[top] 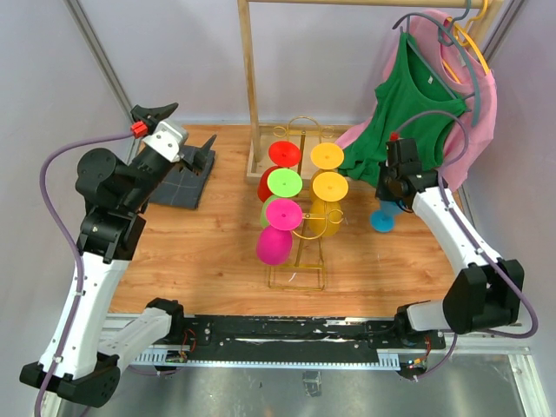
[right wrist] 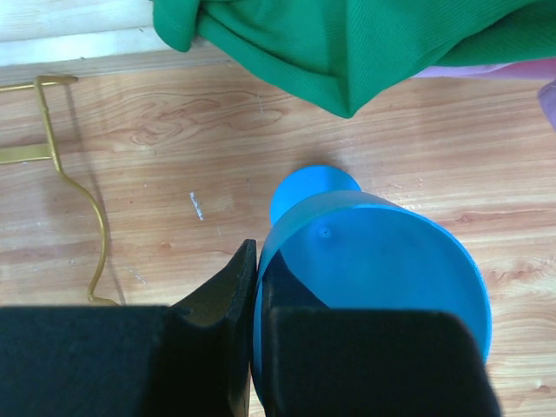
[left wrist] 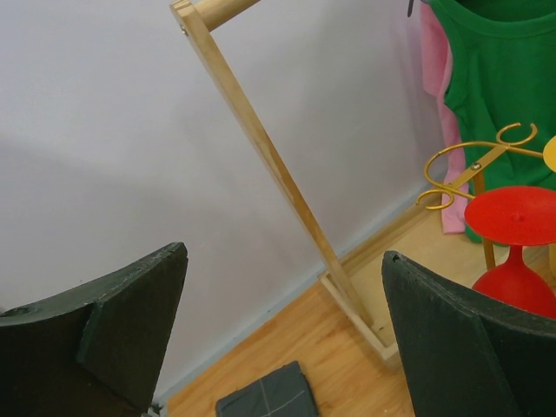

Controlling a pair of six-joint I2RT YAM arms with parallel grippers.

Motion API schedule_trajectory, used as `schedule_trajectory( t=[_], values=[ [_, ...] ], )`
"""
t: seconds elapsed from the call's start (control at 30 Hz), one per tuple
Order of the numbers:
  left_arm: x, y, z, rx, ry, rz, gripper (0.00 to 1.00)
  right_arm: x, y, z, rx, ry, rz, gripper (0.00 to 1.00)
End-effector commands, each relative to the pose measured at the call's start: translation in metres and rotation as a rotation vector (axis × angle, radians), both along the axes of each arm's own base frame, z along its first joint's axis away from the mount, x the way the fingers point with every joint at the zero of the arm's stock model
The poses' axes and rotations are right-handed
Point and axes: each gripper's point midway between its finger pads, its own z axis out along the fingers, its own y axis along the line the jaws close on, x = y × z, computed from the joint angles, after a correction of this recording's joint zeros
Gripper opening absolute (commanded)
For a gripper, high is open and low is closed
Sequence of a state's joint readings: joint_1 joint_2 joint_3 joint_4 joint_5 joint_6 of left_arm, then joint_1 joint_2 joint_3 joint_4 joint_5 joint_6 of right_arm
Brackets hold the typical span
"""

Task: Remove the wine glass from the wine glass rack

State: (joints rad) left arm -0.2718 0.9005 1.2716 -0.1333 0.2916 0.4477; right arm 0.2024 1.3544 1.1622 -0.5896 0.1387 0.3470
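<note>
The gold wire wine glass rack (top: pixel 298 276) stands mid-table and carries several coloured glasses, among them a red one (top: pixel 284 154), a green one (top: pixel 284 182) and a yellow one (top: pixel 327 156). Right of the rack, my right gripper (top: pixel 390 193) is shut on a blue wine glass (top: pixel 382 218). In the right wrist view the gripper (right wrist: pixel 259 261) pinches the rim of the blue wine glass's (right wrist: pixel 382 261) bowl, foot pointing down toward the wood. My left gripper (top: pixel 181 132) is raised at the far left, open and empty (left wrist: pixel 285 252). The left wrist view also catches the rack (left wrist: pixel 473 165) and the red glass (left wrist: pixel 512 217).
A wooden clothes rail (top: pixel 250 82) stands behind the rack, with a green shirt (top: pixel 415 104) and a pink one (top: pixel 482 95) hanging over the right rear. A folded dark grey cloth (top: pixel 187 178) lies at the left rear. The rack's gold wire (right wrist: pixel 52 122) is left of the right gripper.
</note>
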Motion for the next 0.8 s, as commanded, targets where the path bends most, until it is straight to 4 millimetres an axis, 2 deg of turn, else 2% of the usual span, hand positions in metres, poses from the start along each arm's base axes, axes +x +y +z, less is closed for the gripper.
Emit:
schedule_trajectory(
  t=[0.0, 0.17, 0.3, 0.33, 0.53, 0.63, 0.77],
  values=[
    [-0.013, 0.002, 0.019, -0.006, -0.049, -0.004, 0.99, 0.002, -0.007, -0.01, -0.01, 0.032, -0.034, 0.01],
    [-0.013, 0.002, 0.016, -0.003, -0.041, -0.006, 0.99, 0.003, -0.009, -0.014, -0.023, 0.061, -0.039, 0.01],
    [-0.013, 0.0, 0.015, -0.001, -0.037, -0.014, 0.99, 0.004, -0.009, -0.013, -0.031, 0.067, -0.038, 0.06],
    [-0.014, 0.0, 0.015, -0.001, -0.036, -0.016, 0.99, 0.004, -0.01, -0.013, -0.031, 0.069, -0.04, 0.1],
    [-0.014, 0.0, 0.013, 0.002, -0.034, -0.017, 0.99, 0.0, -0.012, -0.001, -0.031, 0.048, -0.045, 0.46],
    [-0.014, 0.0, 0.012, -0.002, -0.03, -0.02, 0.99, -0.003, -0.013, 0.014, -0.033, 0.024, -0.048, 0.55],
    [-0.014, -0.001, 0.014, -0.019, -0.021, -0.026, 0.99, -0.008, -0.012, 0.05, -0.01, -0.045, -0.041, 0.61]
  ],
)
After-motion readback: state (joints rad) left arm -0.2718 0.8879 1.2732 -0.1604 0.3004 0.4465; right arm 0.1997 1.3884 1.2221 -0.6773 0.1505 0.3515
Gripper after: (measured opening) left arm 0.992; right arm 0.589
